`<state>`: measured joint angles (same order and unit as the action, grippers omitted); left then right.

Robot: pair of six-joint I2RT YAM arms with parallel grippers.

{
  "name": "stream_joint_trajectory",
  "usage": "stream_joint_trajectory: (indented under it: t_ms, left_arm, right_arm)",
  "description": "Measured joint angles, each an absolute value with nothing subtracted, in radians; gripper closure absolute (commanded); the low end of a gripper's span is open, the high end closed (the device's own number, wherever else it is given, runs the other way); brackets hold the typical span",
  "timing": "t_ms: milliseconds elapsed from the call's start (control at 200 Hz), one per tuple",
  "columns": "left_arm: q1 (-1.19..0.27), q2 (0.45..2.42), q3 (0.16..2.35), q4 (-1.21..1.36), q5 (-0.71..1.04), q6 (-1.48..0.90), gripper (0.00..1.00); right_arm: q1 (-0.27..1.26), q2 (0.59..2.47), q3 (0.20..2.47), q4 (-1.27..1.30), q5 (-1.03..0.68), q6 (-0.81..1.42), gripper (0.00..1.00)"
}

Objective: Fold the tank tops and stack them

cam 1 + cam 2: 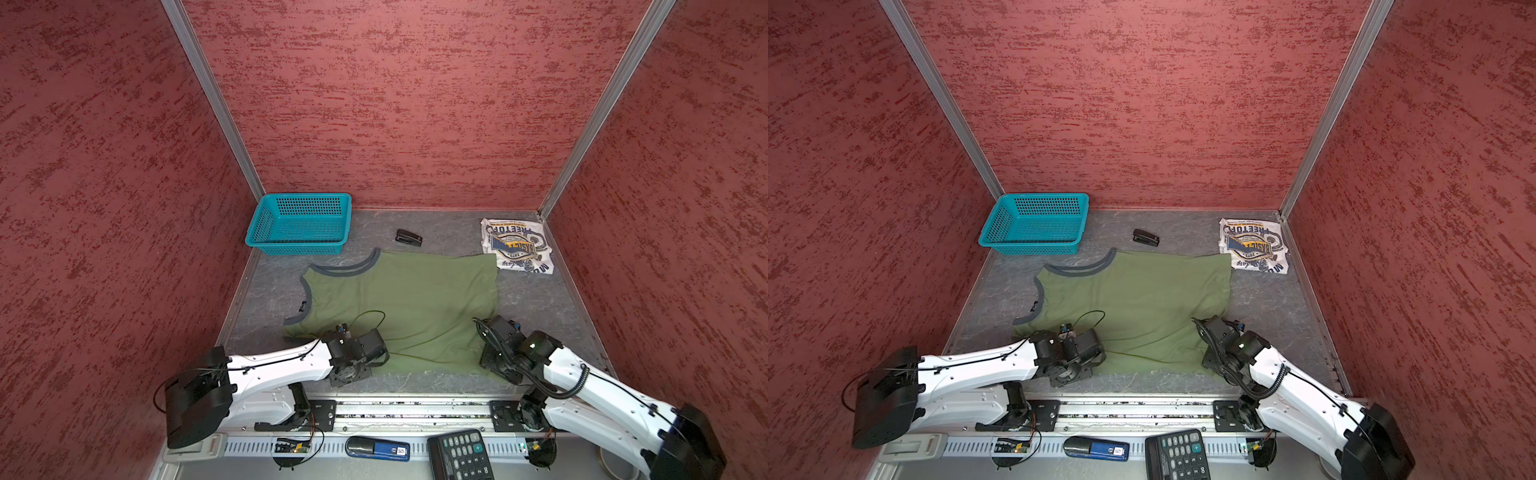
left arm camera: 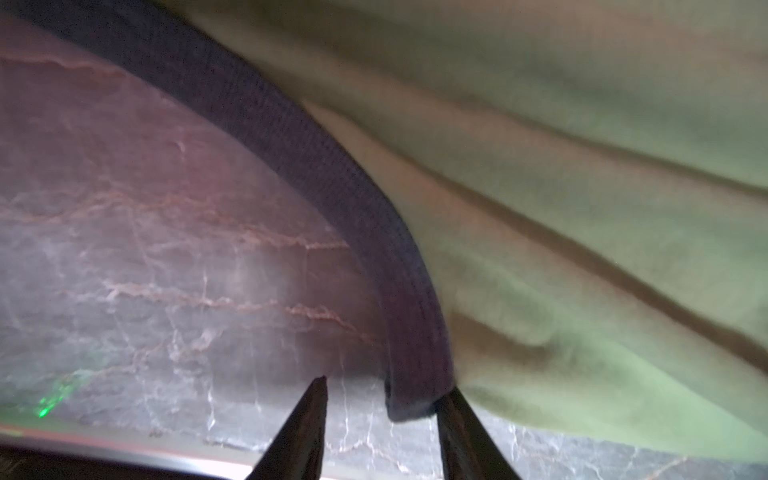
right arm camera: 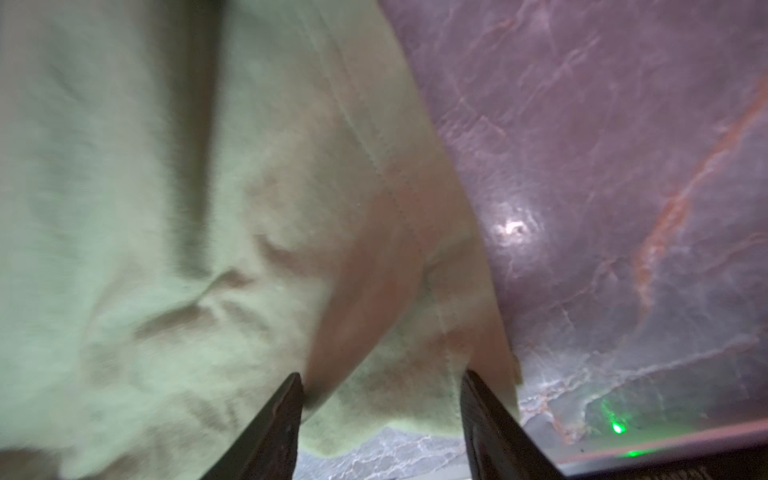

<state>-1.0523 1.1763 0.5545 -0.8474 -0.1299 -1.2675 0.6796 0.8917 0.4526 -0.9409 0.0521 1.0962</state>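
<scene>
The olive green tank top [image 1: 407,299] [image 1: 1142,299] lies spread flat on the grey table, neck to the left. The white tank top [image 1: 517,245] [image 1: 1254,245] sits folded at the back right, emblem up. My left gripper [image 2: 387,384] is down at the green top's near left corner. Its jaws stand apart, and the end of the dark trim [image 2: 332,166] rests against one finger. My right gripper [image 3: 382,373] is at the near right corner, jaws apart, with the hem corner of green cloth [image 3: 166,208] lying between them. In both top views the wrists hide the fingertips.
A teal basket [image 1: 307,196] stands at the back left and a black stapler [image 1: 408,237] lies just beyond the green top. A calculator [image 1: 459,455] and a blue object [image 1: 378,449] rest on the front rail. Red walls close in three sides.
</scene>
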Motion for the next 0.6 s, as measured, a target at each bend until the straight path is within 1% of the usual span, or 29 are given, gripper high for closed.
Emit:
stream_joint_trajectory:
  t_ms: [150,220,316,411,531,601]
  left_arm:
    - [-1.012,1.176,0.536,-0.808,-0.128,-1.246,0.67]
    - [-1.007,1.176,0.536,-0.798,-0.125,-1.234,0.72]
    - [-1.005,1.176,0.536,-0.791,-0.12,-1.221,0.82]
    - [-1.013,1.171,0.537,-0.803,-0.121,-1.217,0.89]
    - [-1.057,1.119,0.537,-0.854,-0.131,-1.23,0.93]
    - [-1.086,1.073,0.537,-0.881,-0.131,-1.242,0.94]
  right_arm:
    - [0.693,0.939,0.439,-0.915,0.054,1.097,0.38]
    - [0.698,0.949,0.442,-0.916,0.058,1.1,0.39]
    - [0.701,0.957,0.447,-0.921,0.065,1.101,0.4]
    - [0.704,0.959,0.459,-0.94,0.079,1.102,0.4]
    - [0.704,0.953,0.491,-0.979,0.107,1.103,0.4]
    - [0.704,0.945,0.511,-1.002,0.126,1.104,0.4]
